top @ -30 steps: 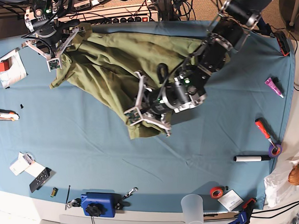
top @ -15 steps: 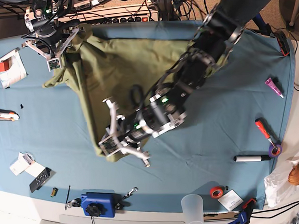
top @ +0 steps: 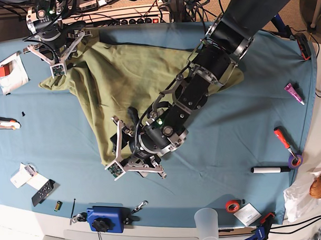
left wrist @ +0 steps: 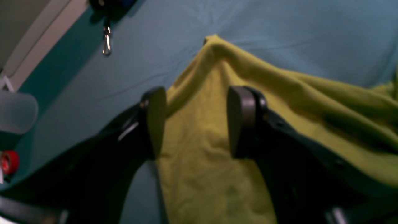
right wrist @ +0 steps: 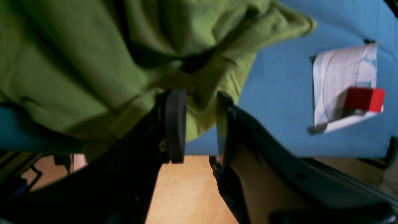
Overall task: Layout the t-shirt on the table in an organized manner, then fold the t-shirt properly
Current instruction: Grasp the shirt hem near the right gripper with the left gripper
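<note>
In the left wrist view the left gripper point(left wrist: 196, 121) stands open over the shirt point(left wrist: 217, 161), a raised fold between its parted fingers but not pinched. In the right wrist view the right gripper point(right wrist: 200, 124) stands part open over a bunched edge of the shirt point(right wrist: 93, 62), holding nothing (near a white paper point(right wrist: 339, 90) with a red block point(right wrist: 363, 99)). From the base view the shirt point(top: 122, 79) lies rumpled across the far half of the table point(top: 230, 149) — one corner at the right gripper point(top: 53, 50), its near point by the left gripper point(top: 133, 165).

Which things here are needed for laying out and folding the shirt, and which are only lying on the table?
Needed:
- t-shirt
- table
- left end effector
- right end effector

Only lying about:
- red-handled screwdriver
- white marker
- blue device
- plastic cup
- red tape roll
</note>
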Tool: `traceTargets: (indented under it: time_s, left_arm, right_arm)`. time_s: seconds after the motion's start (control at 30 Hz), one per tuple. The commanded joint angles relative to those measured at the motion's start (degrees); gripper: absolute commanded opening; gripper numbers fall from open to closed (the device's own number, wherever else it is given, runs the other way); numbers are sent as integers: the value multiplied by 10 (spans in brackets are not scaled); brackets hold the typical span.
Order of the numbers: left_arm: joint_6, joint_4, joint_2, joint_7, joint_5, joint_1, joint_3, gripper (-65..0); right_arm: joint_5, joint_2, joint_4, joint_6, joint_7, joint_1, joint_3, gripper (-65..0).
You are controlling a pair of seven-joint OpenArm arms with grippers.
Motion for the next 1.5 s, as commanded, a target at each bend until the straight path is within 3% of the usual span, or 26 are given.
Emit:
traceTargets:
  time_s: [0.0,0.17,0.27,0.43,0.6,0.8,0.9,1.07,1.33,1.47]
  left_arm:
    - [3,24,7,5,4,-13,-14,-334]
    - [2,52,-28,51,-10,10,-75,-334]
    - [-36,52,-69,85,-53,29,-115,-334]
    - [-99,52,-150,94,-214,85,-177,-334]
    - [-129,51,-200,97,-247,136,-197,-334]
    - [-132,51,-209,70,-238,155,-197,-334]
    - [-133,51,-209,56,-239,155,-197,-334]
    - [-174,49,-209,56,-240,157,-197,-334]
    - [-177,48,-209,68,-360,157,-197,-334]
    - [-177,44,-200,63,-365,157,-197,-334]
  right_arm:
    - [-5,6,9,-2,14,2,2,-480]
    - [-6,7,9,9,22,10,2,-480]
    - [-10,7,9,9,26,19,2,-480]
    - [-12,7,9,8,31,50,2,-480]
    - [-19,7,9,8,28,71,3,-477]
    - [-52,6,9,19,13,61,3,-383]
    - [-64,6,0,18,12,52,3,-383]
    - [-65,7,-22,-6,15,52,3,-383]
    - [-66,7,-25,-6,16,52,3,-383]
    - [-66,7,-25,-6,16,52,3,-383]
